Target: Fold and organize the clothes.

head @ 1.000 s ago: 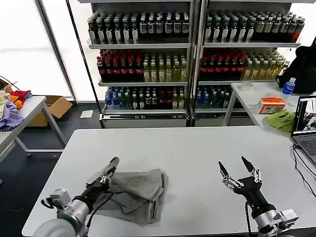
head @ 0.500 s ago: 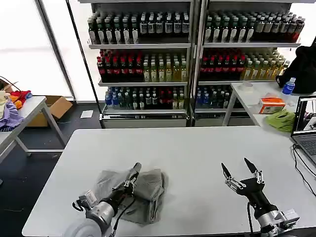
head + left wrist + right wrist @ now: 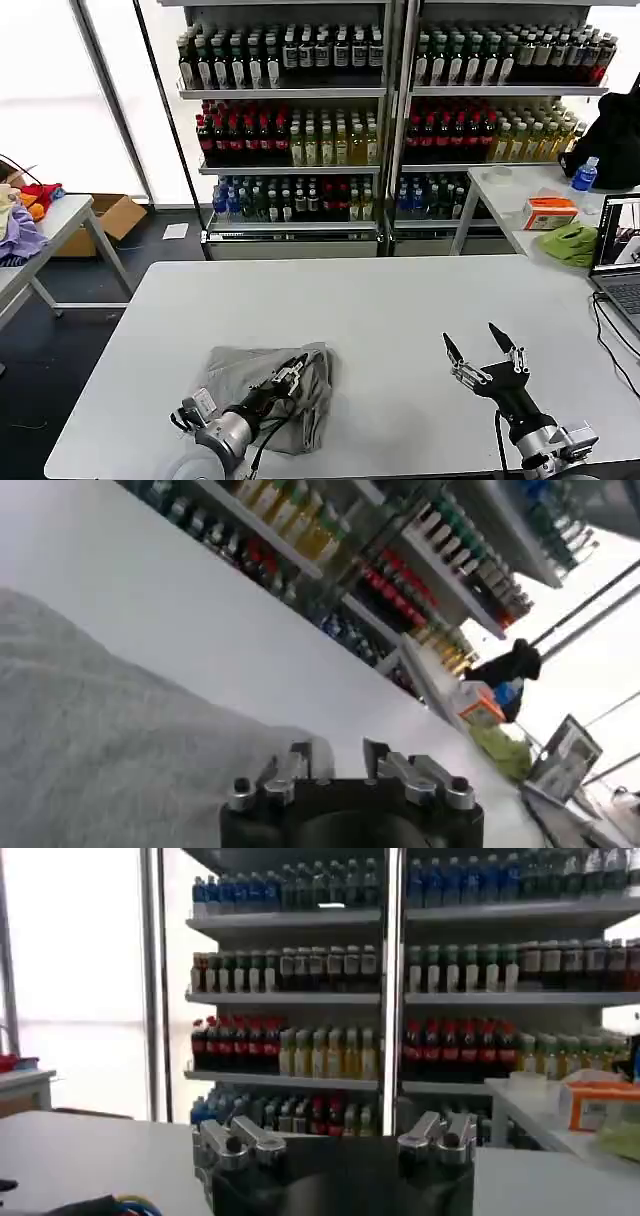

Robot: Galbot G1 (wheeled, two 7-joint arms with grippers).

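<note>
A crumpled light grey shirt (image 3: 262, 388) lies on the white table (image 3: 380, 310), near the front edge and left of the middle, bunched into a rough heap with folds running across it. Its right border ends just short of the table's centre line, and a strip of bare top separates its left border from the left edge.

The left gripper (image 3: 292, 371) lies low over the right part of the shirt, its arm reaching in from the front edge. The fingers (image 3: 312, 760) stand wide apart, tips at the cloth; they pinch no fabric.

The right gripper (image 3: 480, 345) hovers above bare table near the front right, well apart from the shirt, with its two dark fingers spread wide and nothing between them.

The whole back half of the table is free, as is the stretch between the shirt and the right gripper. A laptop (image 3: 618, 262) sits at the right edge. Behind the table stand shelves of bottled drinks (image 3: 380, 120), and a side table with a lime-green cloth (image 3: 568, 243) is off to the right.
</note>
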